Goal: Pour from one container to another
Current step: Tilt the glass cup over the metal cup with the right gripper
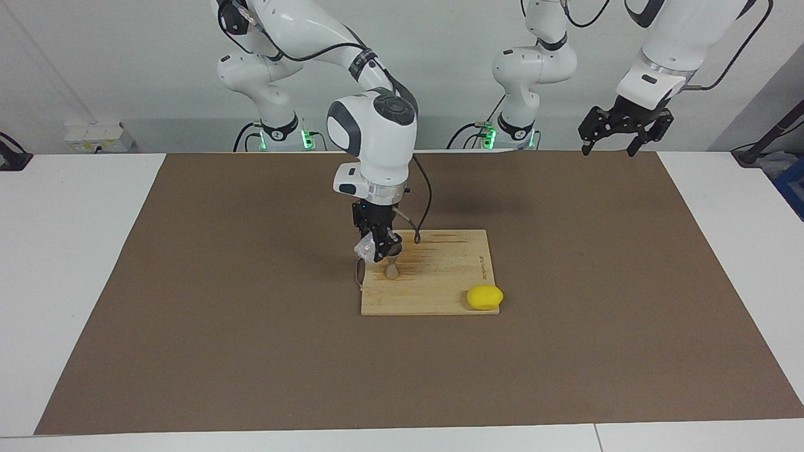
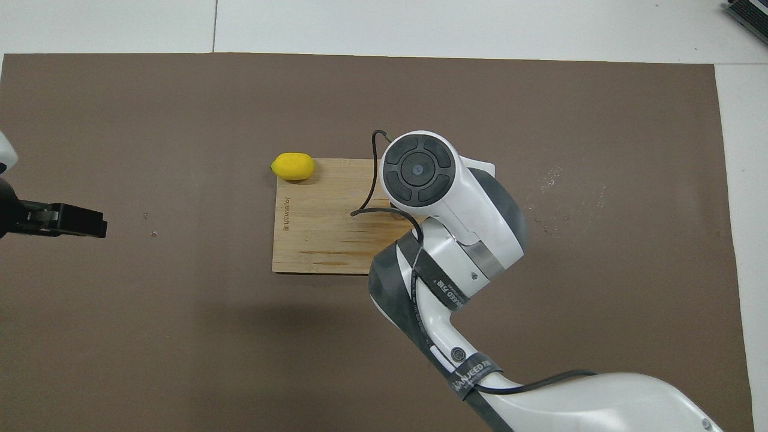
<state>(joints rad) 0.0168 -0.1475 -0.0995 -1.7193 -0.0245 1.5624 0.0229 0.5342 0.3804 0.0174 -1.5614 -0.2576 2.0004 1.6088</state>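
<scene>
On the bench [image 1: 81, 251] a brown mat [image 1: 251, 351] covers the middle, and a wooden board [image 1: 440, 282] lies on it. The right gripper [image 1: 379, 246] hangs low over the board's corner toward the right arm's end, its fingers closed on the clear cup [image 1: 363, 249], which is tipped sideways; its see-through wall is hard to make out against the mat. Just below and beside it the metal jigger [image 1: 391, 270] stands upright on the board, only its lower cone and narrow waist plainly visible, the upper cone partly masked by the gripper. Whether anything is flowing cannot be told. In the overhead view the right arm's wrist covers cup, jigger and gripper entirely. A yellow lemon [image 1: 484, 297] sits on the board's corner farthest from the robots, toward the left arm's end. The left gripper [image 1: 619, 135] waits raised over the mat's edge by its own base, fingers spread apart and holding nothing; the overhead view cuts it off at the frame's edge.
</scene>
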